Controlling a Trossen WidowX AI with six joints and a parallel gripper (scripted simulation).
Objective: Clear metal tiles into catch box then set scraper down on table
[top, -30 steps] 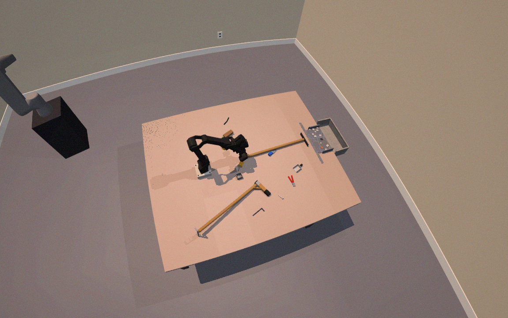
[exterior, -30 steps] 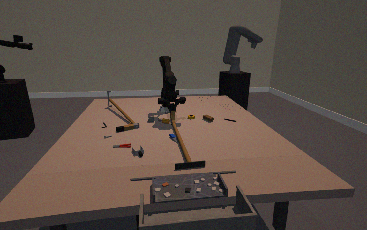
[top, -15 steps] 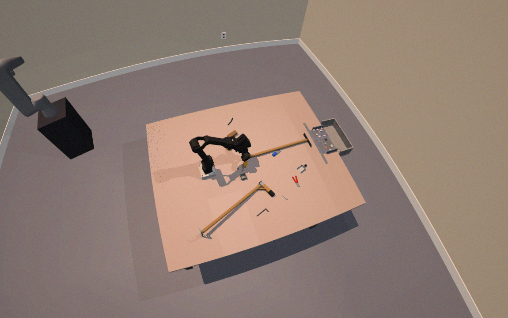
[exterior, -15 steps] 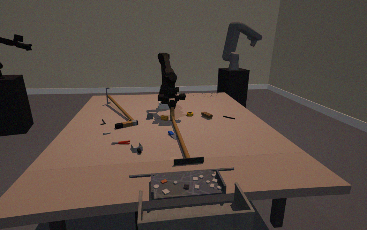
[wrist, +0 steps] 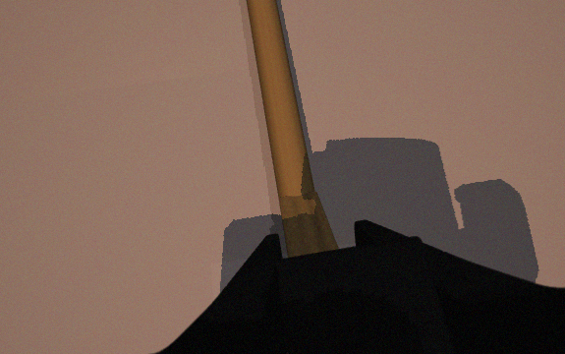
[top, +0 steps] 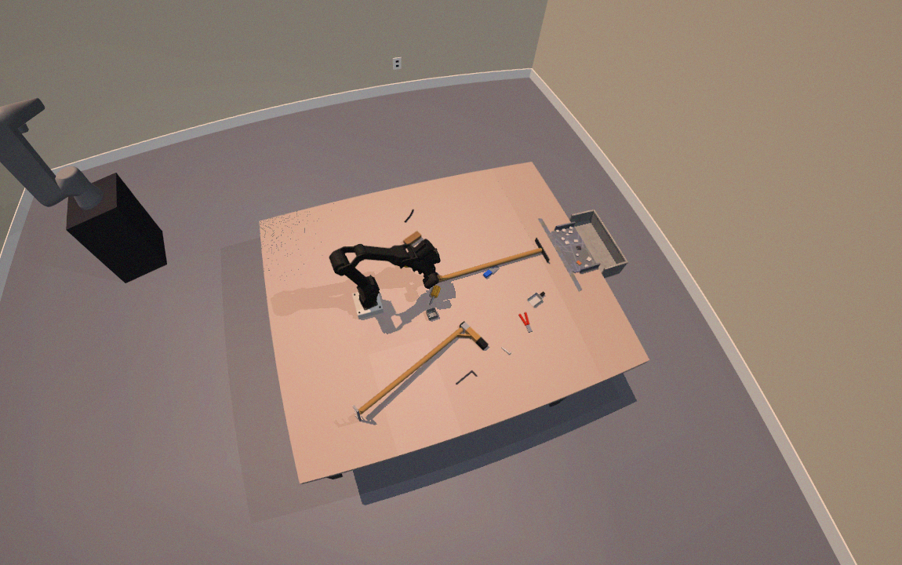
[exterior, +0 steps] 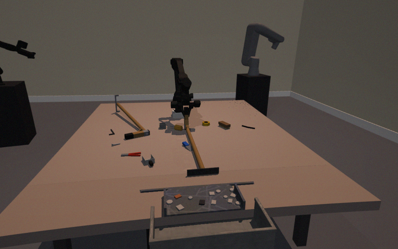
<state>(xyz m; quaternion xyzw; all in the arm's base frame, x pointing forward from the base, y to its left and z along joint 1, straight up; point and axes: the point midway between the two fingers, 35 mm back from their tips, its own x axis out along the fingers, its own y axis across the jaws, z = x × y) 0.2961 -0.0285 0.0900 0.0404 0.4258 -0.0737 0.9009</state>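
Closed around one end of the long scraper's wooden handle, the hand (top: 433,281) (exterior: 186,115) (wrist: 317,239) sits low over the desk (top: 580,337) (exterior: 256,160) (wrist: 66,147). Taking twelve o'clock as the top of the top view, with the hand at the dial's centre, the long scraper (top: 489,264) (exterior: 195,148) (wrist: 279,108) runs out between two and three, its dark blade (top: 542,250) (exterior: 202,172) near the bench plate but short of it; whether the blade touches the desk, I cannot tell. A second long-handled tool (top: 412,369) (exterior: 130,118) stretches from five round to seven. Past the blade, also between two and three, the catch box (top: 609,238) (exterior: 209,241) is at the desk's edge, next to the steel bench plate (top: 568,253) (exterior: 191,205). Smaller things follow: a brown block (top: 412,238) (exterior: 224,124) at eleven and red-handled pliers (top: 524,322) (exterior: 130,154) at four. Smallest are the metal tiles (top: 578,262) (exterior: 178,196), round and square, mostly pale with one orange and one dark, scattered across the plate.
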